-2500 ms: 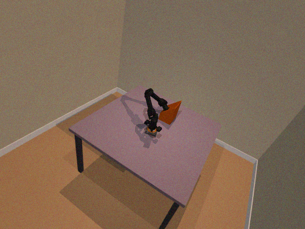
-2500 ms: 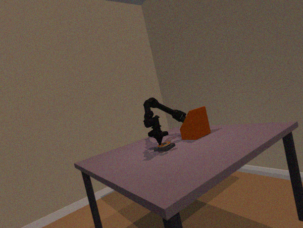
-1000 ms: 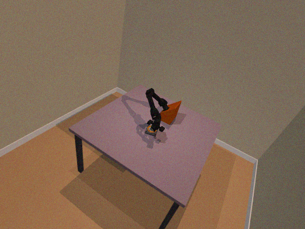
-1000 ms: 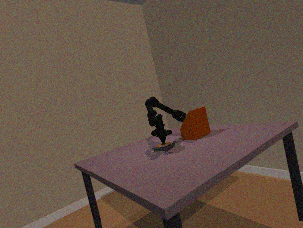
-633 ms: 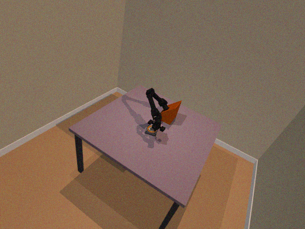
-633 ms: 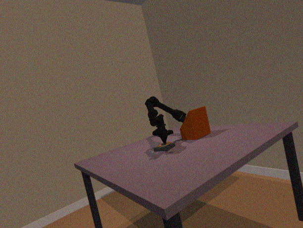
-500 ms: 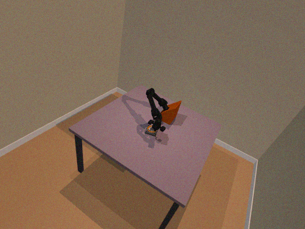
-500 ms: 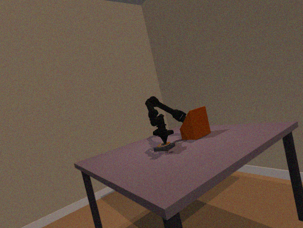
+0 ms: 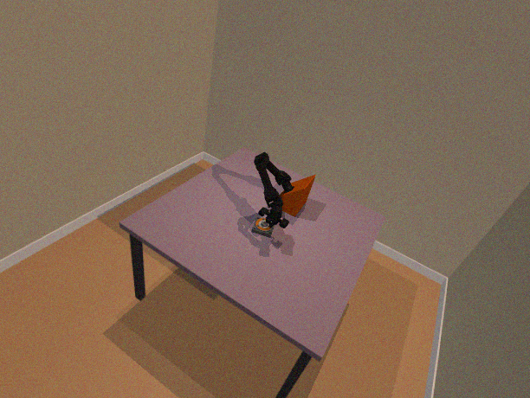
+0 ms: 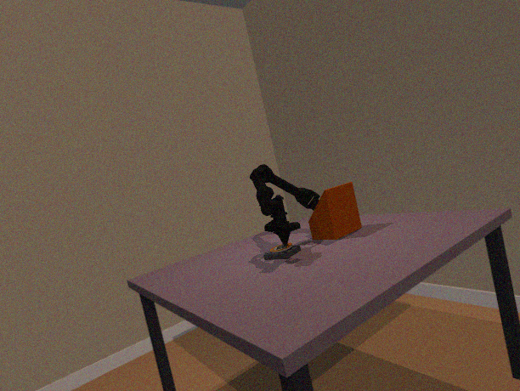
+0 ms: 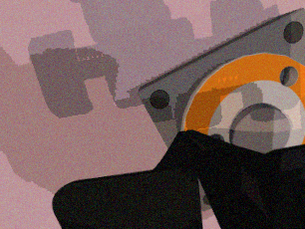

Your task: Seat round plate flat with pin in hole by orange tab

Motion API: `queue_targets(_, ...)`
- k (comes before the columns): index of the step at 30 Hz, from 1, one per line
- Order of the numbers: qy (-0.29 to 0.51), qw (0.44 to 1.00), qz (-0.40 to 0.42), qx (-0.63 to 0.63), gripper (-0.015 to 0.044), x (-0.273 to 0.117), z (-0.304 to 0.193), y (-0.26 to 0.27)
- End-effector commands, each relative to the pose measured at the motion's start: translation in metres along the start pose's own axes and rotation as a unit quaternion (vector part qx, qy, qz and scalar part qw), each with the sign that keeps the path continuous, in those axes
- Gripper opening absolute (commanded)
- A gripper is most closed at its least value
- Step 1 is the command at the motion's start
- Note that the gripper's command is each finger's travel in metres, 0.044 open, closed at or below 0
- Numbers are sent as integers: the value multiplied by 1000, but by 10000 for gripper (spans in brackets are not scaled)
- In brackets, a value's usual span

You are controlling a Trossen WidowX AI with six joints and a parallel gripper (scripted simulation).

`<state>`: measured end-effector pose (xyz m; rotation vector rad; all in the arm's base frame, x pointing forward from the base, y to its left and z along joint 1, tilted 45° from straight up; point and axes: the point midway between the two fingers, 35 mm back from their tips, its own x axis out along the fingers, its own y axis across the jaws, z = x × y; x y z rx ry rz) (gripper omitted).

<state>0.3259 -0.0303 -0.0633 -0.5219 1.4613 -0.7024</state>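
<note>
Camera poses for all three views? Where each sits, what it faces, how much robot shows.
Top: high in the room, looking down at the table; whole arm visible.
Exterior: low, off a table corner, side-on; whole arm, orange block.
Wrist: on the arm, facing down at the plate and base; only shut fingers show.
Shared: all show the plate.

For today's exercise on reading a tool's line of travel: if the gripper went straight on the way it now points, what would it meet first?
Most likely the round plate. The shut gripper points down at it, just above the grey base. Whether it already touches the plate cannot be told, as depth is unclear.
</note>
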Motion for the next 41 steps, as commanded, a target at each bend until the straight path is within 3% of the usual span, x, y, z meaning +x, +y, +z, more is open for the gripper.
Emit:
queue_targets(1,7,1000,1,1,0,2,-7,0)
queue_targets(14,7,1000,1,1,0,2,-13,1)
queue_targets(23,7,1000,2,1,0,-40,-14,1)
queue_targets(41,3,1000,0,-4,0,-33,-12,3)
